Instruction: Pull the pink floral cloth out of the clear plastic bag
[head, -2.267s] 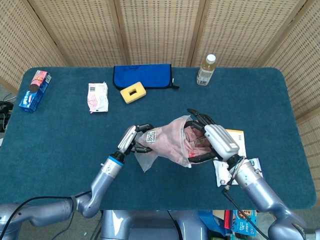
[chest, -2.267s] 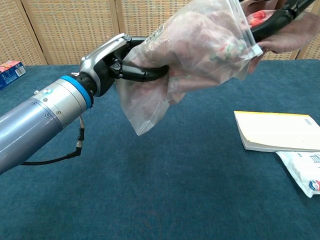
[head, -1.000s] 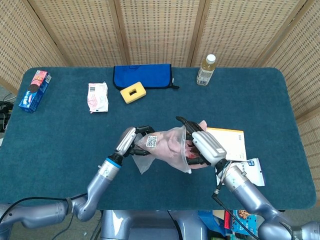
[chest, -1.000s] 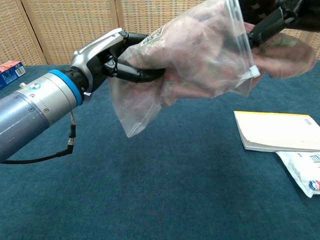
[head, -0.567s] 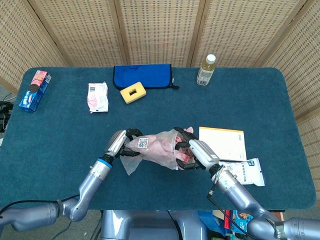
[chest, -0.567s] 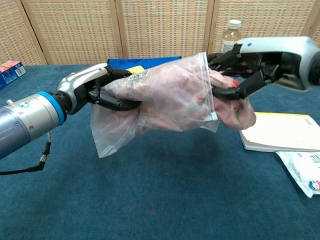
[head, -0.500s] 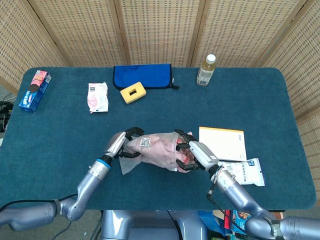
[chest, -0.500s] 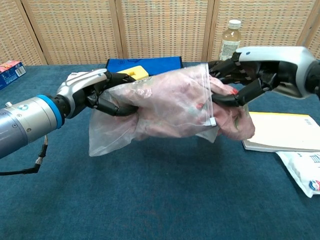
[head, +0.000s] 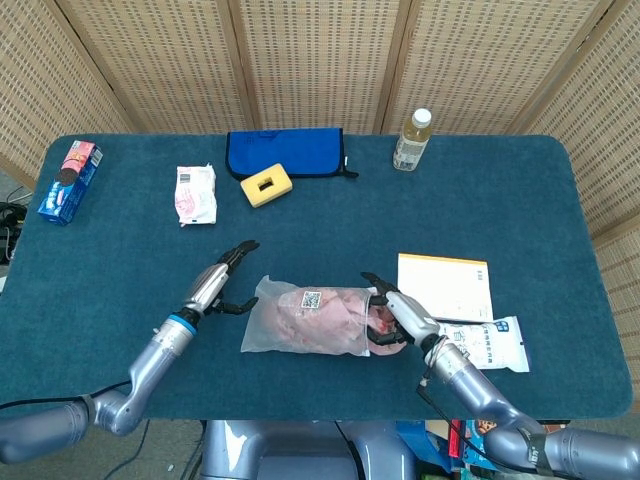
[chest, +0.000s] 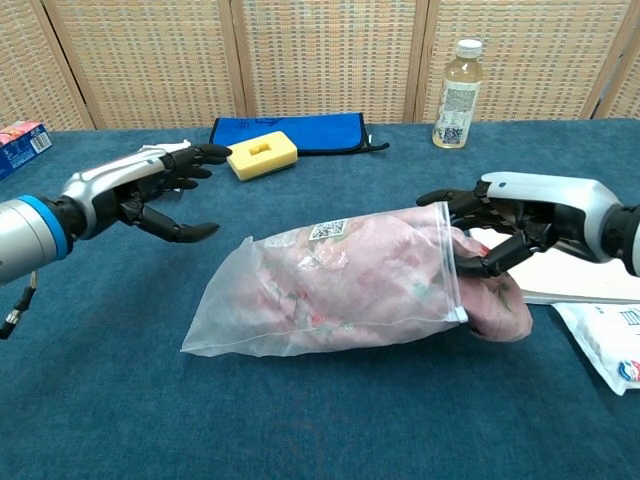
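Because the clear plastic bag (chest: 330, 285) lies flat on the blue table (head: 140, 240) with its long axis running left to right between the two hands, the pull will have to run along that axis, out through the mouth at the bag's right end. That mouth faces the right hand (chest: 500, 235), which sits right against it: its fingers (chest: 478, 264) curl around the lump of pink floral cloth (chest: 497, 300) that bulges out past the zip seal, so I judge this hand to be grasping the cloth, though how firm the pinch is cannot be read from either view. The left hand (chest: 150, 195) hangs just off the closed, bottom end of the bag, apart from it, fingers spread and holding nothing. So the right hand is the nearer one to the cloth, and the left is the nearer one to the sealed end that would need pinning if the bag is not to slide along with the pull. Most of the cloth is inside, a crumpled pale pink mass with small red and green flecks showing through the film; a white label with a printed code sits on the upper face of the bag. A yellow-edged notebook (head: 445, 286) and a white packet (head: 497, 342) lie just beyond the right hand.
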